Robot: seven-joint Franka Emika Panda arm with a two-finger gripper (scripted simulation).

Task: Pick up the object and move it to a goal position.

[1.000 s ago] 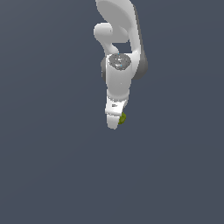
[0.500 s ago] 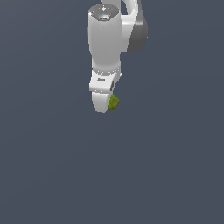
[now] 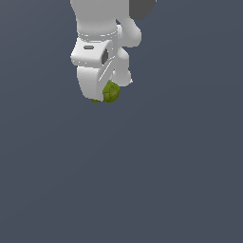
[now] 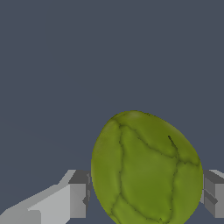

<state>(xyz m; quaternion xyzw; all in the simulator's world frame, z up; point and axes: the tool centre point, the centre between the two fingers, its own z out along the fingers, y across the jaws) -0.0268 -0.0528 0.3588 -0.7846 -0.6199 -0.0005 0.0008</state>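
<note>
The claw (image 3: 105, 95) grips the olive-green object (image 3: 111, 92) between its two fingers (image 4: 78, 199). Around the object lies only a plain, dark grey-blue surface (image 3: 166, 180), featureless on every side.

Arm (image 3: 97, 28) upward; jaws clamped

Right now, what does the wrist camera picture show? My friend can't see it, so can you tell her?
A lumpy olive-green object with dark crack-like lines fills the lower middle of the picture, held between the two gripper fingers, one on each side of it. Behind it there is only a plain dark grey-blue background.
</note>
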